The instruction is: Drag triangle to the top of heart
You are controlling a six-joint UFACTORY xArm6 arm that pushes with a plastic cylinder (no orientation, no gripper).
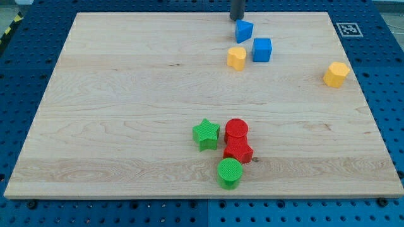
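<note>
A blue triangle [244, 30] lies near the view's top, right of centre. A yellow heart [237, 58] lies just below it and slightly left. My tip [237, 18] is at the view's top edge, just above and left of the blue triangle, close to or touching it. The rod above the tip is cut off by the frame.
A blue cube [262, 50] sits right of the heart. A yellow hexagon [336, 74] lies at the right. A green star [206, 134], a red cylinder [237, 130], another red block [238, 152] and a green cylinder [230, 172] cluster near the bottom. The wooden board [126, 94] has blue pegboard around it.
</note>
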